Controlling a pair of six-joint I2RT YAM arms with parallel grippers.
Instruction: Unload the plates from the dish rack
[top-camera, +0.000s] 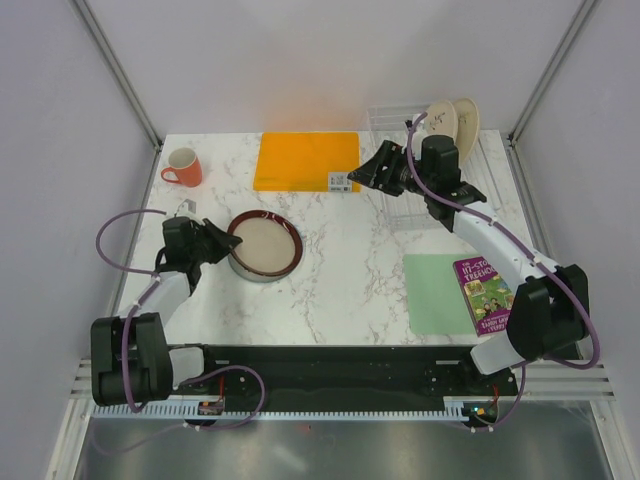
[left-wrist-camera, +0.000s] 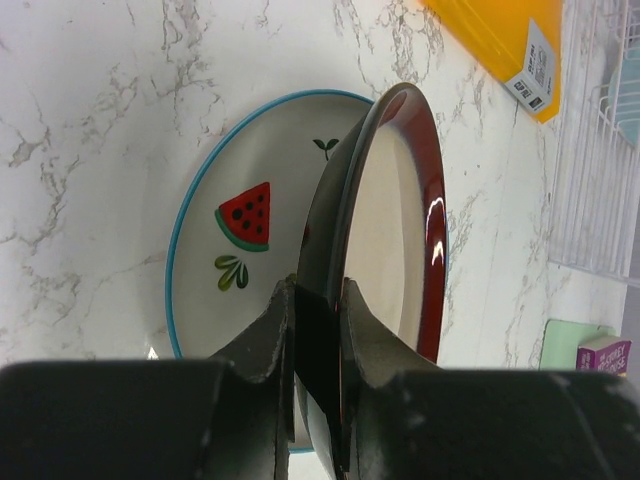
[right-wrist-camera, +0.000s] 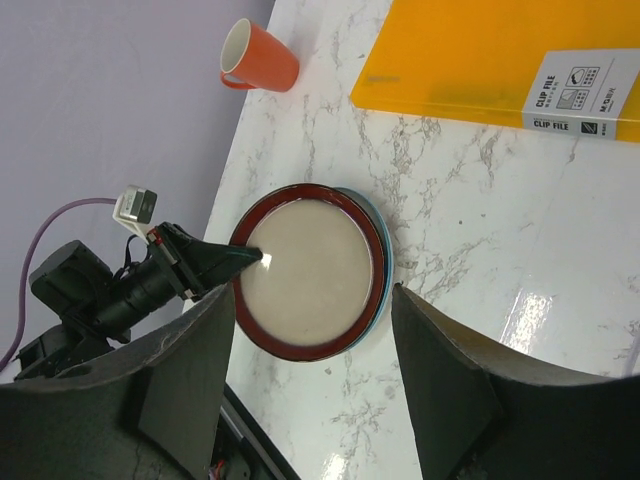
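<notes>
My left gripper (top-camera: 222, 243) (left-wrist-camera: 315, 290) is shut on the near rim of the dark-red-rimmed plate with a beige centre (top-camera: 265, 245) (left-wrist-camera: 385, 210). It holds that plate tilted over the white plate with red watermelon marks and a blue rim (left-wrist-camera: 235, 225), which lies flat on the table. In the right wrist view the red-rimmed plate (right-wrist-camera: 308, 270) covers most of the lower one. Two cream plates (top-camera: 441, 122) (top-camera: 466, 120) stand upright in the wire dish rack (top-camera: 405, 218) at the back right. My right gripper (top-camera: 366, 165) (right-wrist-camera: 313, 300) is open and empty, left of the rack above the table.
A flat orange board (top-camera: 305, 160) lies at the back centre. An orange-red mug (top-camera: 183, 167) stands at the back left. A green mat (top-camera: 435, 292) with a purple book (top-camera: 485, 292) lies at the front right.
</notes>
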